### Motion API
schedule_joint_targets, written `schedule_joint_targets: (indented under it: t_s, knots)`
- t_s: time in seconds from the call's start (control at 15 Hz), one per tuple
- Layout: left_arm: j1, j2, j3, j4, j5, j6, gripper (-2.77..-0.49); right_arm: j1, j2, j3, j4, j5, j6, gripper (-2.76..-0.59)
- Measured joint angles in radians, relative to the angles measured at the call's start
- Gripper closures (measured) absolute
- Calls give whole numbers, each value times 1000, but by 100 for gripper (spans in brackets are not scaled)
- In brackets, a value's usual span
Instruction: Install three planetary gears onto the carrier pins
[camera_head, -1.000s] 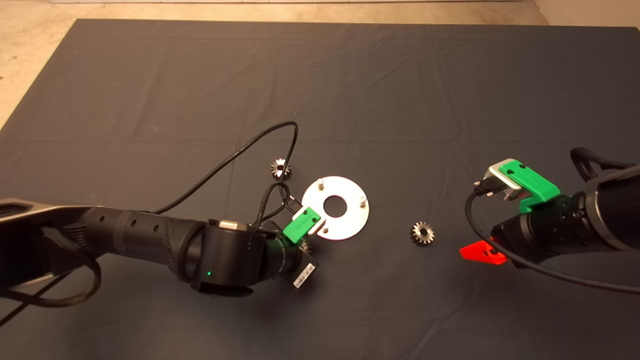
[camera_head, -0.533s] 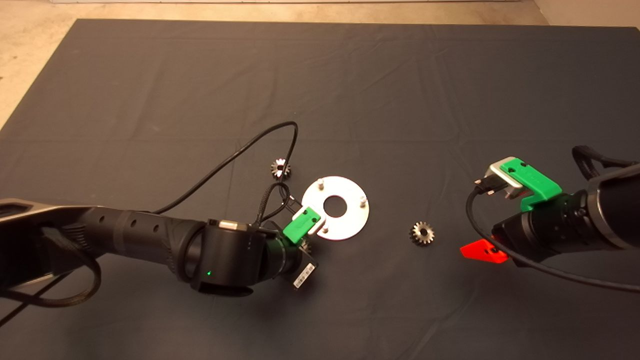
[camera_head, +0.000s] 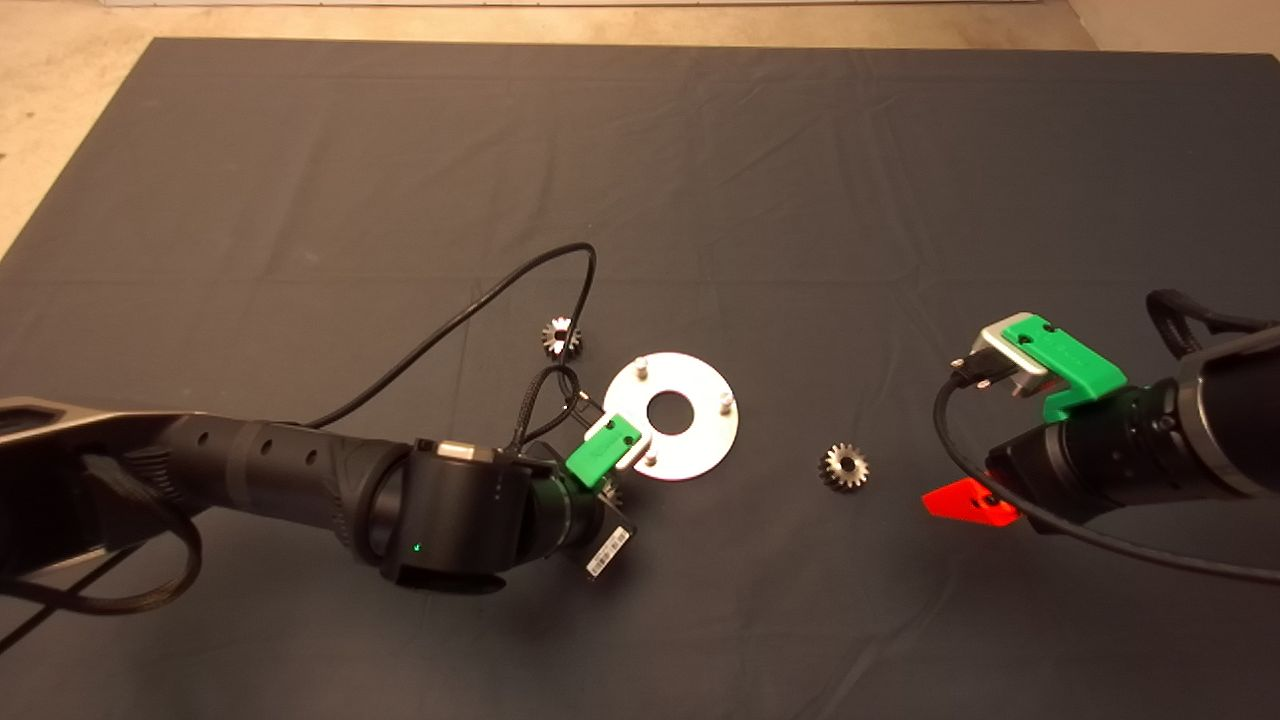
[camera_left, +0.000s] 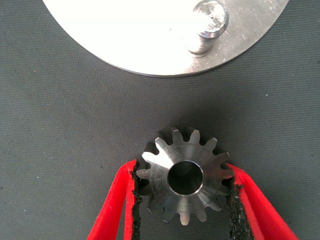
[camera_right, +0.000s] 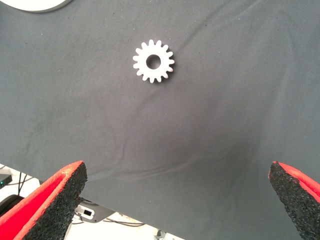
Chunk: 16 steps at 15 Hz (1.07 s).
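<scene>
- Left pincer (camera_left: 184, 200) grasping one gear (camera_left: 184, 179) by its teeth, flat, bore up, just beside the shiny disc (camera_head: 700, 440); nearest pin (camera_left: 209, 31) bare, likely its target.
- Right pincer (camera_right: 175, 200) released wide, near a second gear (camera_head: 845, 466).
- Third gear (camera_head: 561, 337) lies on the dark cloth mat (camera_head: 700, 180).

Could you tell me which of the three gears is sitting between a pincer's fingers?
The gear beside the disc, between the left pincer fingers; the others lie free on the mat.
</scene>
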Motion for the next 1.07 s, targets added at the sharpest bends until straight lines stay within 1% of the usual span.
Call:
schedule_joint_targets:
  t_s: [0.13, 0.2, 0.27, 0.47, 0.6, 0.67, 0.93, 1.07]
  knots:
    - [-3, -2, 18, -3, 0, 0, -88, 1, 0, 0, 0, 0, 0, -273]
    - [-12, -3, 26, -10, 0, 0, -88, 1, 0, 0, 0, 0, 0, -273]
    - [-30, -5, 34, -18, 0, 0, -88, 4, 0, 0, 1, 0, 0, -273]
    - [-99, -8, 45, -73, 1, 0, -88, 6, 0, 0, 2, 0, 0, -273]
    - [-134, -7, 50, -91, 0, 0, -87, 6, 0, 0, 2, 0, 0, -273]
    - [-141, -7, 50, -95, 0, -1, -87, 6, 0, 0, 2, 0, 0, -273]
    - [-158, 2, 50, -109, 2, -4, -87, 6, 0, 1, 3, 0, 0, -273]
    - [-164, 23, 50, -110, 6, -9, -87, 6, 0, 1, 3, 0, 0, -273]
